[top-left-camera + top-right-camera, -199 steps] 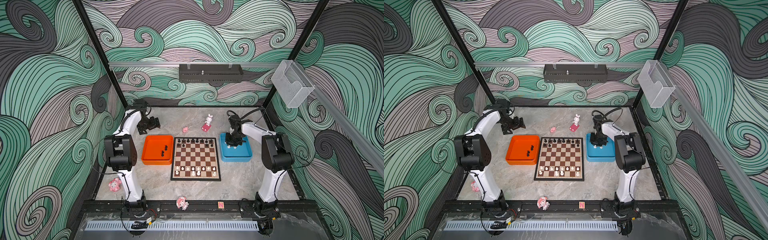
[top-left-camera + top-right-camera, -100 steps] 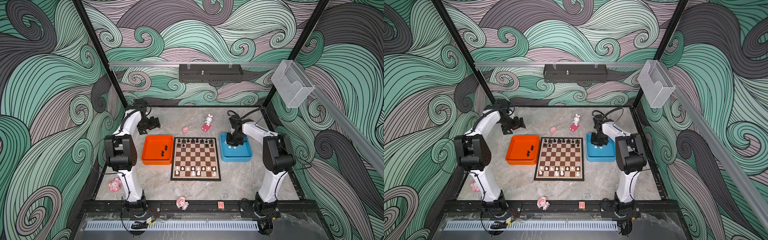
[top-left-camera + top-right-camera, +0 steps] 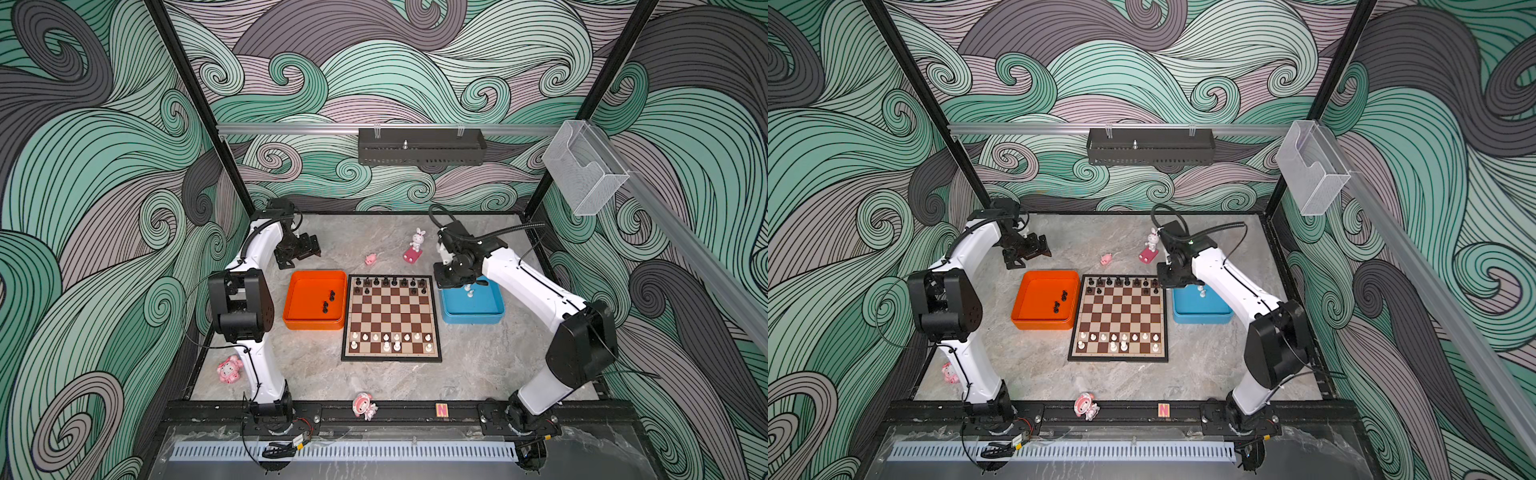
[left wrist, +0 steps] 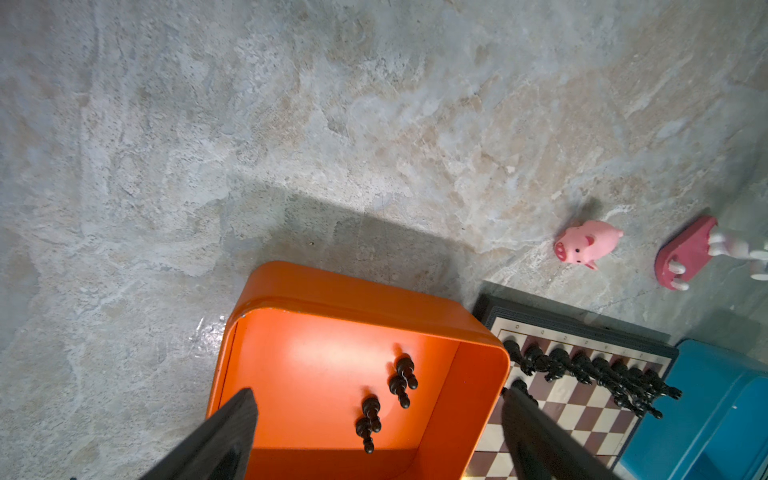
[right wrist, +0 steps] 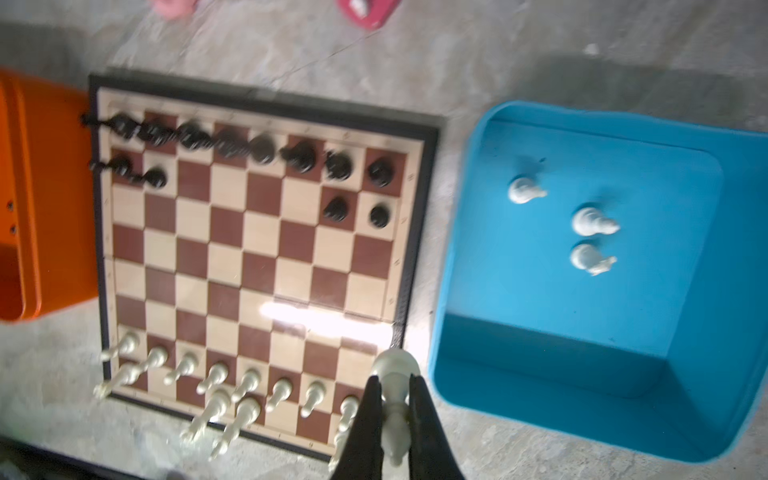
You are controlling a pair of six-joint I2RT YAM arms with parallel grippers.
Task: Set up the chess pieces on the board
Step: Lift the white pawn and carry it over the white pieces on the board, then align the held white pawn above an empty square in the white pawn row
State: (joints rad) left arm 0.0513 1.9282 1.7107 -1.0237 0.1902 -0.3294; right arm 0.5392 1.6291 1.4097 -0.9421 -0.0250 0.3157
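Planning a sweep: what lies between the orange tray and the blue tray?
The board, with chess pieces on its far and near rows, fills that stretch; both top views show it.

Bright, even light; glare on the board (image 5: 324,320) — right wrist view blurred, perhaps motion.

We see the right tool (image 5: 394,382) has pinched its jaws the last bit together, and a white chess piece (image 5: 395,365) is now clamped between them, base pointing away from the wrist. The tool has lifted clear of the floor of the blue tray (image 3: 473,319) and hangs over its ten o'clock corner, just beside the board (image 3: 390,309). In both top views the right arm's elbow (image 3: 582,349) has swung out toward five o'clock.
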